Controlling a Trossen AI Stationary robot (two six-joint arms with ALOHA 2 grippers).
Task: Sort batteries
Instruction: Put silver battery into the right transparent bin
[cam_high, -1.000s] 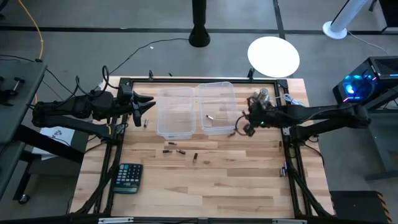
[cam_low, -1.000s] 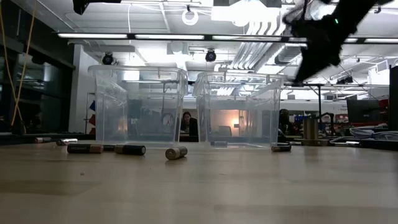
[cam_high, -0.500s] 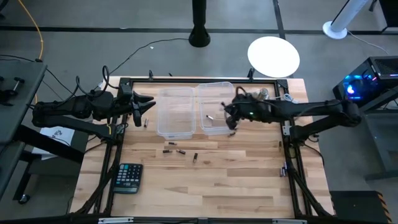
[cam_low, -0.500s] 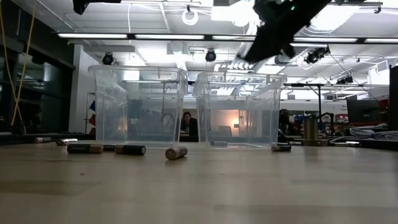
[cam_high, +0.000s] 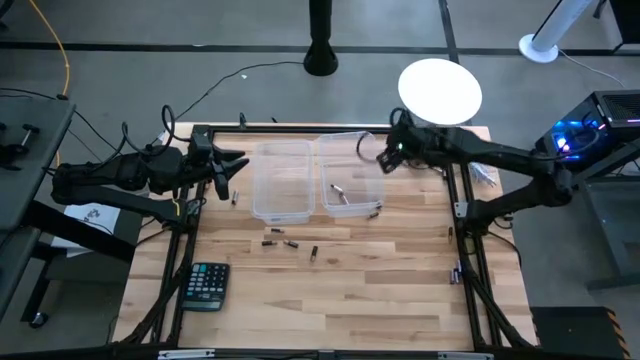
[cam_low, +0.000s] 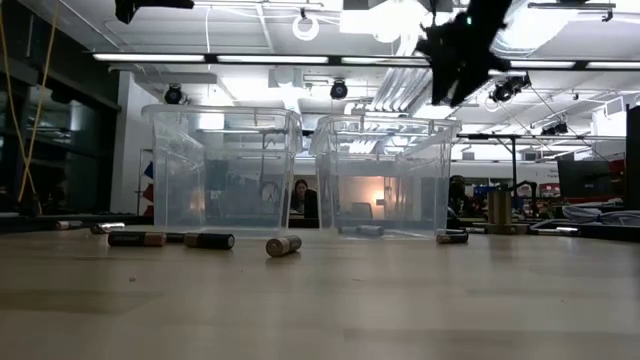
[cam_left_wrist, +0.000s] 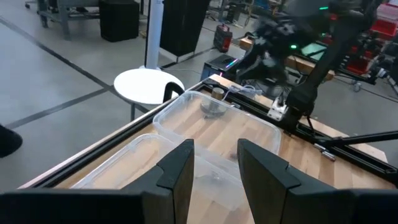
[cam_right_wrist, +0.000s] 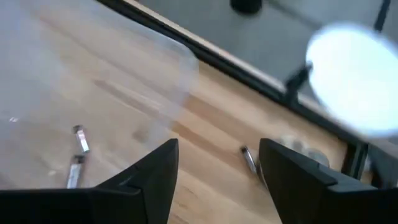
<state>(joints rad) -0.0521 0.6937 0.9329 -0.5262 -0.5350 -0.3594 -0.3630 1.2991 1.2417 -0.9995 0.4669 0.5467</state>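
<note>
Two clear bins stand side by side at the table's far middle, the left bin (cam_high: 282, 180) and the right bin (cam_high: 348, 172). Two batteries (cam_high: 339, 193) lie on the right bin's floor, also seen in the right wrist view (cam_right_wrist: 78, 152). Several more batteries (cam_high: 290, 243) lie on the wood in front of the bins, and one (cam_high: 377, 208) lies by the right bin's near right corner. My right gripper (cam_high: 385, 158) (cam_right_wrist: 217, 146) hangs open and empty over the right bin's far right corner. My left gripper (cam_high: 228, 170) (cam_left_wrist: 215, 144) waits open, left of the left bin.
A black calculator (cam_high: 205, 285) lies near the table's front left. One battery (cam_high: 234, 199) lies just left of the left bin. A silver bell-shaped object (cam_left_wrist: 214, 106) stands at the far right beyond the bins. Bare wood lies along the near half of the table (cam_high: 380, 300).
My right gripper has gone from the right bin's near right corner over the bin, then toward its far right corner, and has opened. A second battery now lies on the right bin's floor beside the first.
</note>
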